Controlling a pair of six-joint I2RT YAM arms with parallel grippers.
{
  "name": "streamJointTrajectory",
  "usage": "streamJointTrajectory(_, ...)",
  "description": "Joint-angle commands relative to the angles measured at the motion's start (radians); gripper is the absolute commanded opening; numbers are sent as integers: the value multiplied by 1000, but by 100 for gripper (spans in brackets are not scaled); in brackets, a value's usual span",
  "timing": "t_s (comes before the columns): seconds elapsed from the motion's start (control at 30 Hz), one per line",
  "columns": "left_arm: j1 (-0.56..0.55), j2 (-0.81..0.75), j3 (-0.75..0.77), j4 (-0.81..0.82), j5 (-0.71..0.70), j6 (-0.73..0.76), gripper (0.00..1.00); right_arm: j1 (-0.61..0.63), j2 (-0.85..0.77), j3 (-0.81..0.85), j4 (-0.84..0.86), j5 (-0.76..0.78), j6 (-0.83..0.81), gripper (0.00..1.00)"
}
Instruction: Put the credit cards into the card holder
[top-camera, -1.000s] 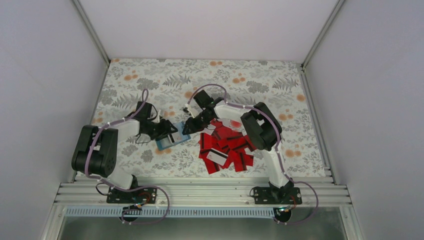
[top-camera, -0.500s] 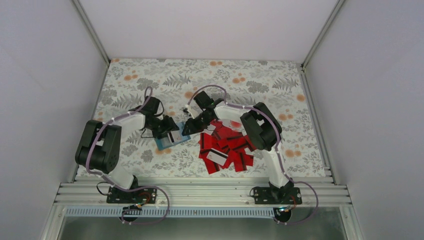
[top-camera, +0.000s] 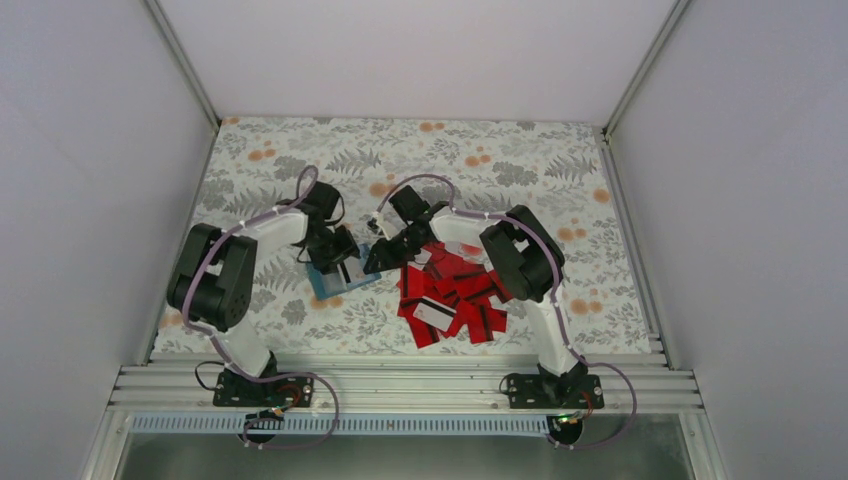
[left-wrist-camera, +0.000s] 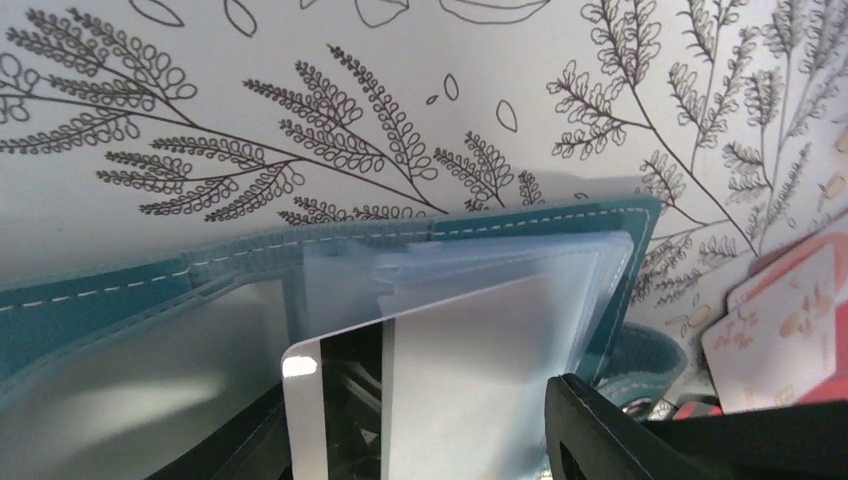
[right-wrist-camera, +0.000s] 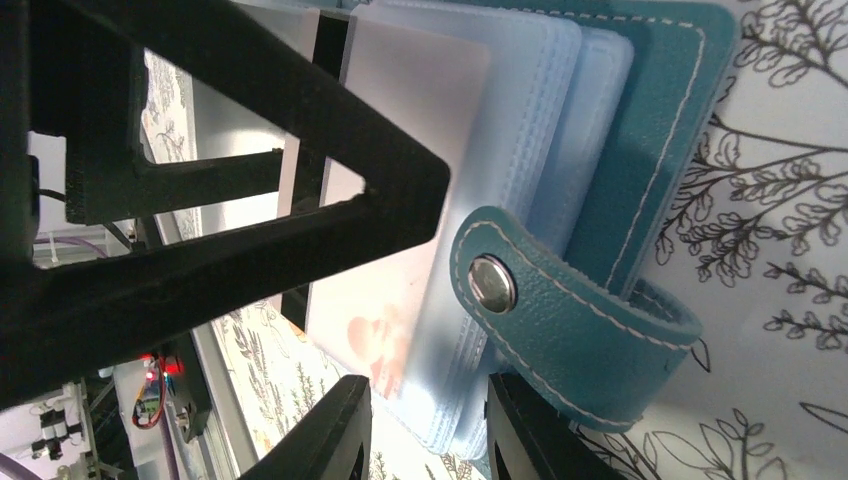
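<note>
Teal card holder (top-camera: 326, 287) is lying open left of centre in the top view, its snap tab (right-wrist-camera: 560, 320) hanging unfastened and its clear pockets (right-wrist-camera: 540, 130) fanning apart. A white card (left-wrist-camera: 460, 390) with a black stripe is leaning against them. Red credit cards (top-camera: 455, 295) are lying heaped just to the right.

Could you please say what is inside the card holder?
A white card with a black stripe, partly inside clear pockets of the card holder; deeper pockets are covered.

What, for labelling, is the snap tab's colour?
Snap tab: teal, white-stitched; best in right wrist view.
</note>
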Motion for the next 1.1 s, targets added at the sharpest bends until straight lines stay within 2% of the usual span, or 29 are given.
streamJointTrajectory(0.0,-44,139,37,-154,-133,-77,58,7,-47,-22,38,-12,26,30)
streamJointTrajectory(0.13,-70,200,113,-193,-173,-98,58,7,-49,-19,41,-5,34,30)
streamJointTrajectory(0.4,-103,247,160,-261,-206,-187,54,6,-62,-17,23,17,33,30)
streamJointTrajectory(0.5,-107,272,174,-277,-207,-223,49,6,-70,-18,17,26,30,30)
streamJointTrajectory(0.63,-110,276,175,-227,-193,-237,37,5,-81,-26,12,36,29,30)
streamJointTrajectory(0.7,-114,276,182,-216,-192,-227,35,4,-83,-26,7,38,27,30)
streamJointTrajectory(0.83,-124,262,178,-202,-195,-189,35,4,-80,-22,-6,40,19,30)
streamJointTrajectory(1.07,-139,200,163,-185,-186,-110,54,-3,-86,-3,-46,59,-3,30)
